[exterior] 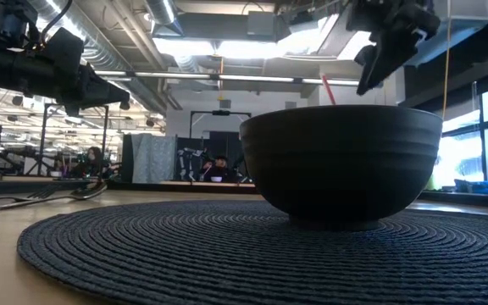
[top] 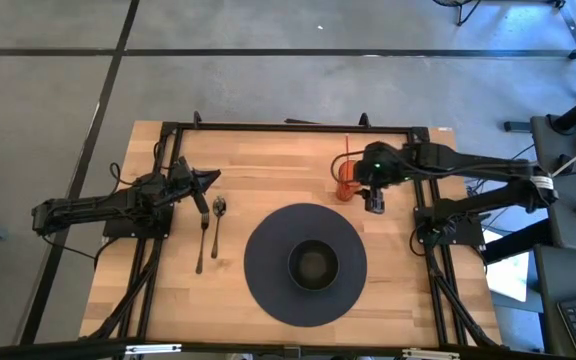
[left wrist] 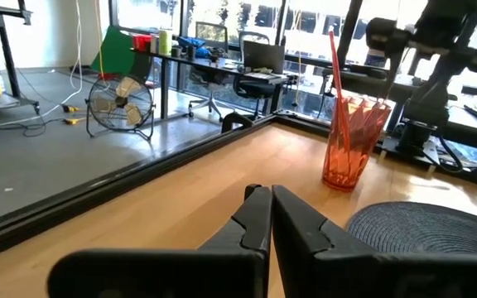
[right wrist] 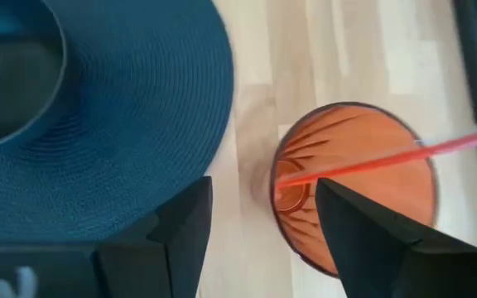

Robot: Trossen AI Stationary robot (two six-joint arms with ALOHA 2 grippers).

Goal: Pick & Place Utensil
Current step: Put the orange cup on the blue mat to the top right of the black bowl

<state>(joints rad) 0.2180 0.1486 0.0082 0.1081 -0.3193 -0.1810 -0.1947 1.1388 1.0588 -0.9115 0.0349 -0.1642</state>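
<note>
The fork [top: 202, 240] and spoon [top: 218, 222] lay side by side on the bare wood at centre left of the high view, just left of the round mat [top: 305, 263], touched by neither arm. The left gripper [top: 208, 180] hovered just above their upper ends in that view, its fingers [left wrist: 255, 222] pressed together on nothing. A dark bowl [top: 313, 265] sat in the middle of the mat. In the upper right, the right gripper [right wrist: 259, 228] hung over the orange cup [top: 345, 183] with its red straw [right wrist: 379, 159], fingers spread apart and apparently clear of the rim, though the blur left that uncertain.
</note>
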